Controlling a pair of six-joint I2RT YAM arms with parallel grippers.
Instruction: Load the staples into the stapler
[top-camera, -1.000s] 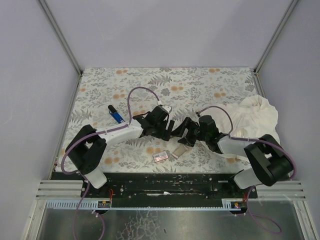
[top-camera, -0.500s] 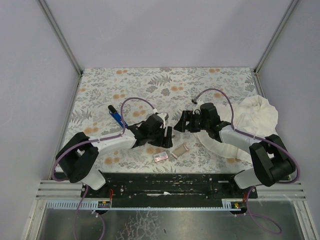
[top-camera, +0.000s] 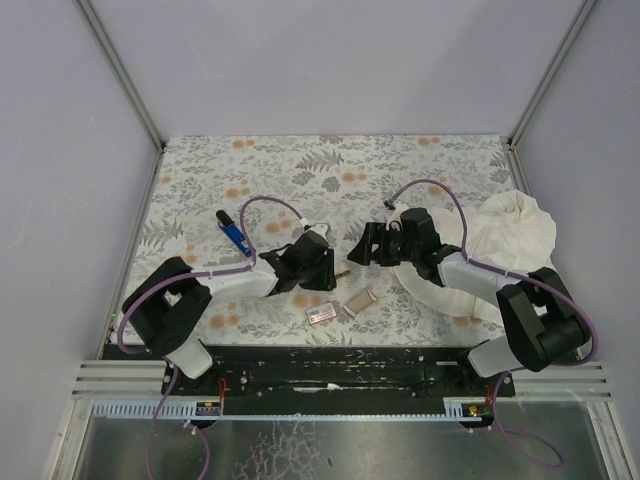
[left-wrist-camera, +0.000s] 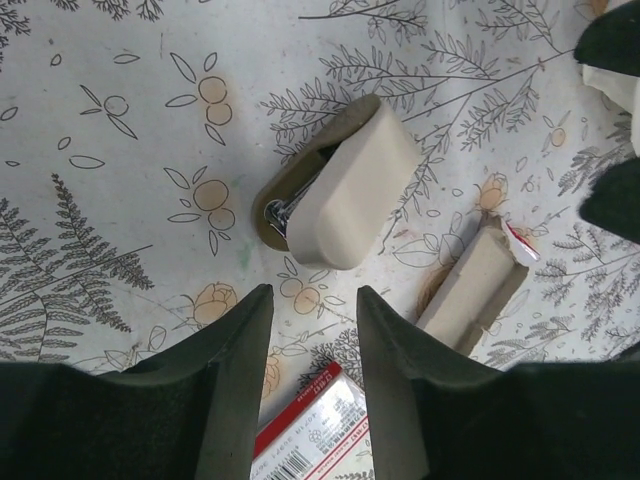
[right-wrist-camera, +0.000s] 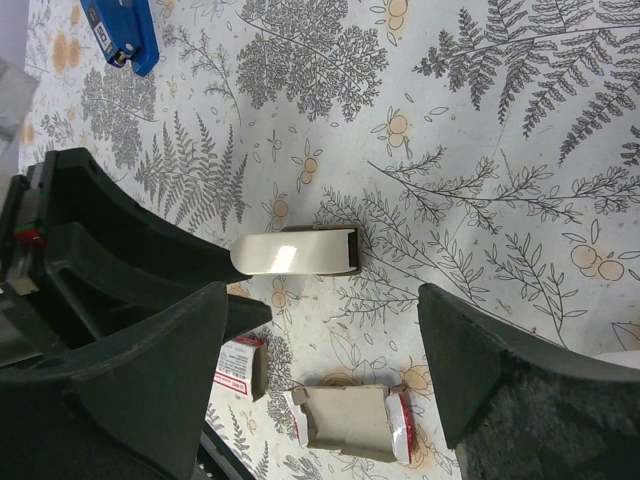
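Observation:
The blue stapler (top-camera: 233, 232) lies at the left of the mat, apart from both grippers; it also shows at the top left of the right wrist view (right-wrist-camera: 120, 30). The white staple box with the pink-red label (top-camera: 322, 313) lies near the front, below my left gripper's fingers (left-wrist-camera: 315, 435). The grey-tan cardboard tray (top-camera: 360, 301) lies beside it (left-wrist-camera: 475, 290) (right-wrist-camera: 350, 420). My left gripper (top-camera: 328, 272) (left-wrist-camera: 312, 300) is open and empty, hovering low. My right gripper (top-camera: 360, 250) (right-wrist-camera: 325, 300) is wide open and empty, facing the left one.
A small cream-coloured case with a metal part (left-wrist-camera: 345, 190) (right-wrist-camera: 300, 252) lies on the mat between the two grippers. A big white cloth (top-camera: 510, 235) is bunched at the right edge. The floral mat (top-camera: 400, 170) covers the table.
My right gripper has pulled back, away from the tray, toward the mat's middle. My left gripper has come nearer and lower, toward the box. The box, tray and stapler have not moved.

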